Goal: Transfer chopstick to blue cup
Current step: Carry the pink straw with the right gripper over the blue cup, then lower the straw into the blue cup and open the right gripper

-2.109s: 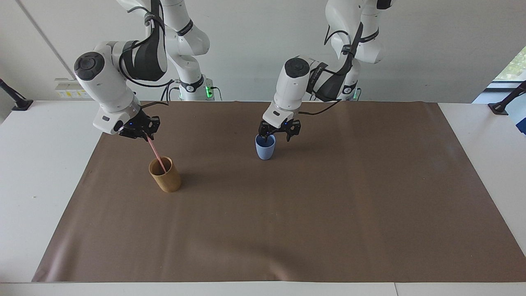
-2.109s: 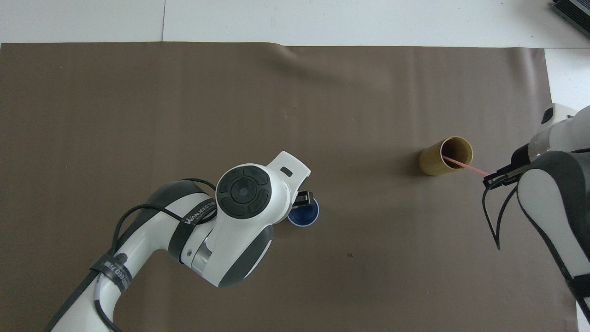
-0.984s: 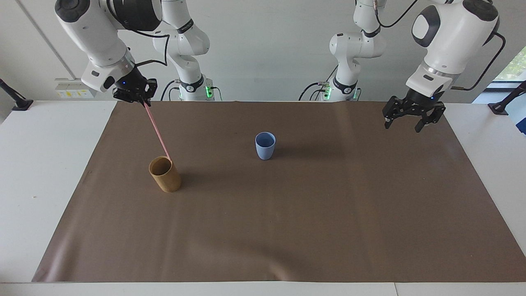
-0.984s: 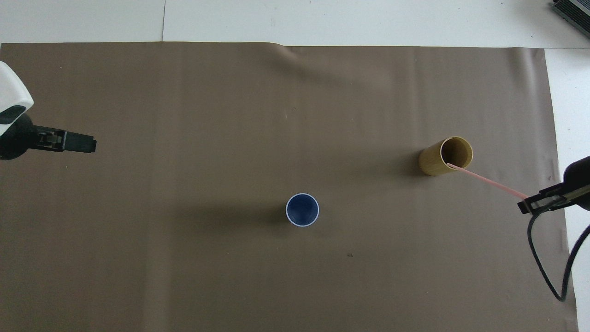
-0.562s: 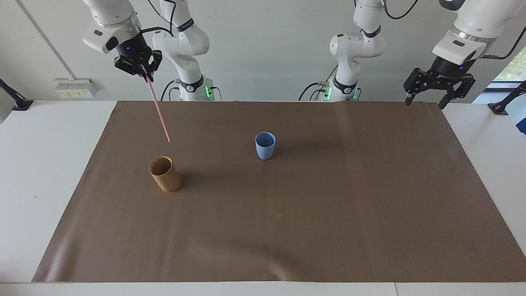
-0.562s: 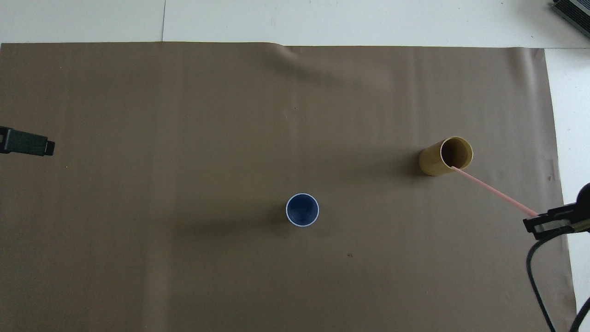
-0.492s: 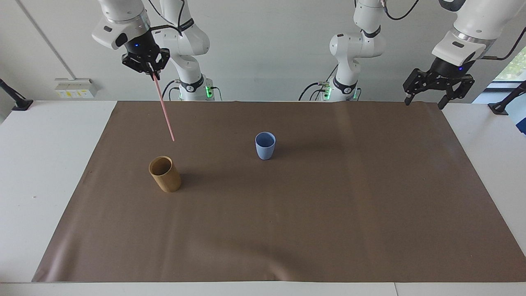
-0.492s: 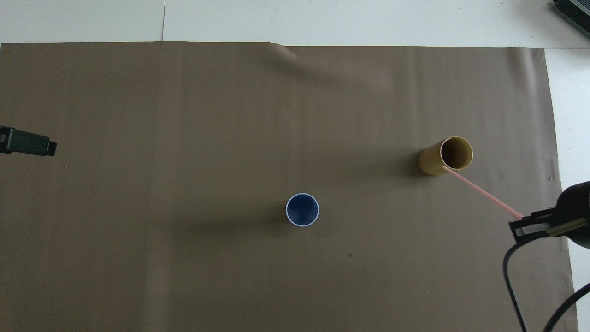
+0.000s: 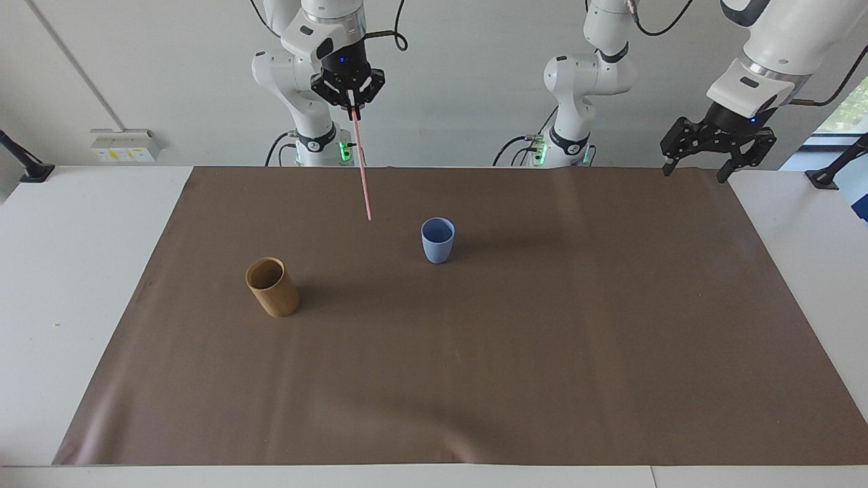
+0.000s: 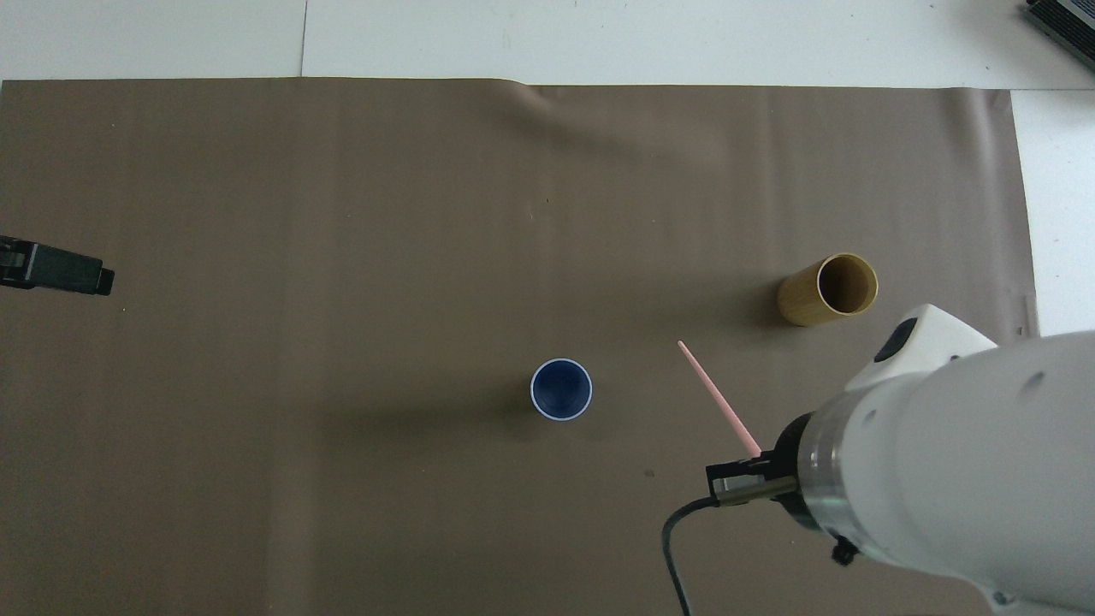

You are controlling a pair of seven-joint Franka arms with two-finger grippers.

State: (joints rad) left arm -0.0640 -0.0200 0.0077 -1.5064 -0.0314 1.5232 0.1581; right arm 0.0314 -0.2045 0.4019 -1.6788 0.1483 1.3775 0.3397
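The pink chopstick [image 9: 361, 166] hangs almost upright from my right gripper [image 9: 350, 96], which is shut on its top end, high over the mat. Its lower tip is in the air between the tan wooden cup [image 9: 272, 288] and the blue cup [image 9: 438, 240], clear of both. In the overhead view the chopstick [image 10: 719, 398] points out from the right gripper [image 10: 757, 466] toward the gap between the cups. The blue cup stands upright and empty mid-mat. My left gripper [image 9: 696, 171] is open and empty, raised over the mat's edge at the left arm's end.
A brown mat [image 9: 542, 339] covers most of the white table. The tan wooden cup [image 10: 825, 291] stands empty toward the right arm's end. One of the left gripper's fingers [image 10: 64, 272] shows at the overhead view's edge.
The right gripper lifted the chopstick out of the wooden cup and has carried it sideways toward the blue cup. The left gripper left the blue cup earlier and now hardly moves.
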